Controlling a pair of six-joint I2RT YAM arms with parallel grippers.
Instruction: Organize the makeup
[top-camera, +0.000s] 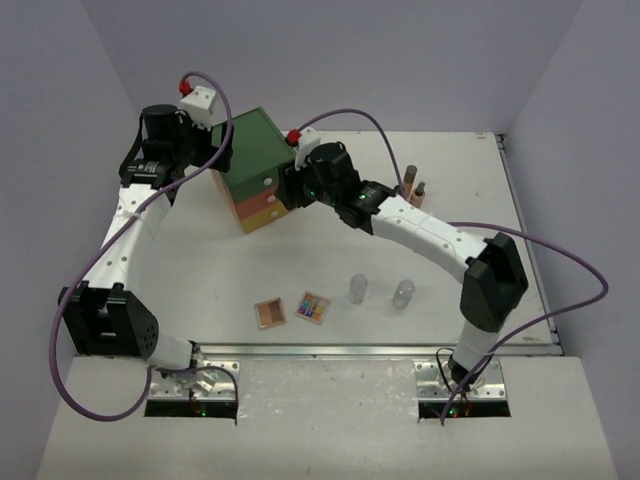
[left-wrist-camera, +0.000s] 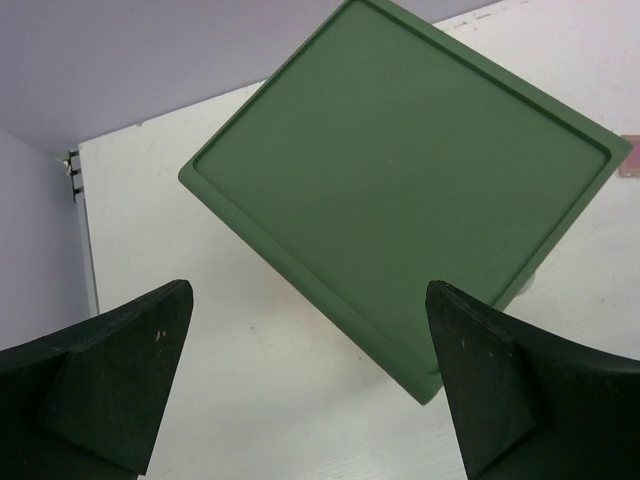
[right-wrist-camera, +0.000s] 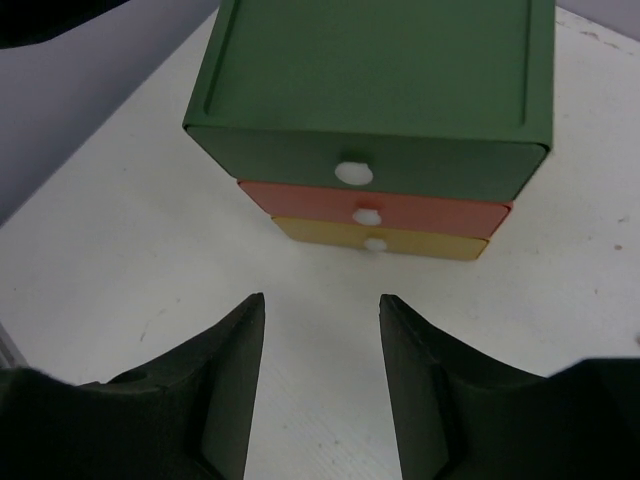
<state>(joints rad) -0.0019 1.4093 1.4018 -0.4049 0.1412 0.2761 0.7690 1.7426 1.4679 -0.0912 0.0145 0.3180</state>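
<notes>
A tan palette (top-camera: 270, 314) and a multicoloured palette (top-camera: 313, 307) lie flat near the table's front edge. Two clear little bottles (top-camera: 357, 290) (top-camera: 403, 294) stand to their right. Two dark-capped tubes (top-camera: 411, 181) stand at the back right beside a pink piece (top-camera: 415, 201), partly hidden by my right arm. My left gripper (top-camera: 218, 148) (left-wrist-camera: 310, 290) is open and empty, above the table by the drawer chest's back left edge. My right gripper (top-camera: 290, 186) (right-wrist-camera: 320, 297) is open and empty, facing the chest's drawer fronts a short way off.
The drawer chest (top-camera: 255, 165) (left-wrist-camera: 400, 180) (right-wrist-camera: 380, 90) stands at the back centre-left, with green, orange and yellow drawers all shut and white knobs (right-wrist-camera: 354, 173). Grey walls close in the left, back and right sides. A metal rail (top-camera: 380, 352) runs along the near edge.
</notes>
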